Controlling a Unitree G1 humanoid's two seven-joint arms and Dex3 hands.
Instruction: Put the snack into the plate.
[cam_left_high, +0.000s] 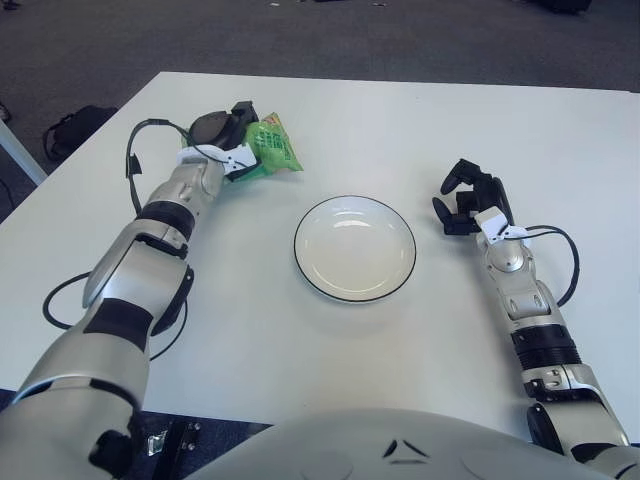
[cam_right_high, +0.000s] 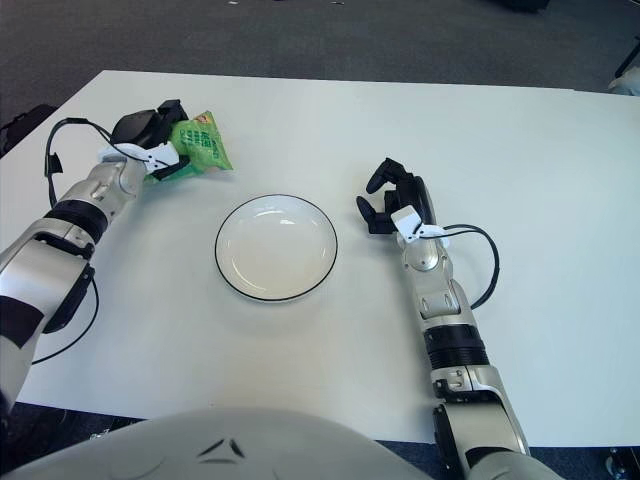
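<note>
Green snack packet (cam_left_high: 272, 148), upper left of frame, clasped in my left hand (cam_left_high: 228, 140) over the white table (cam_left_high: 400, 120); empty plate (cam_left_high: 355, 248) at centre; my right hand (cam_left_high: 472, 197), fingers loosely curled and holding nothing, right of it.

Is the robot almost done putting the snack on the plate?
Not yet, it's about halfway. Done: the left robot hand has grabbed the green snack at the far left of the table. In hand: the snack, held well left of the plate. Left to do: carry it over and drop it in, since the plate is empty. The right robot hand holds nothing, right of the plate.
</note>
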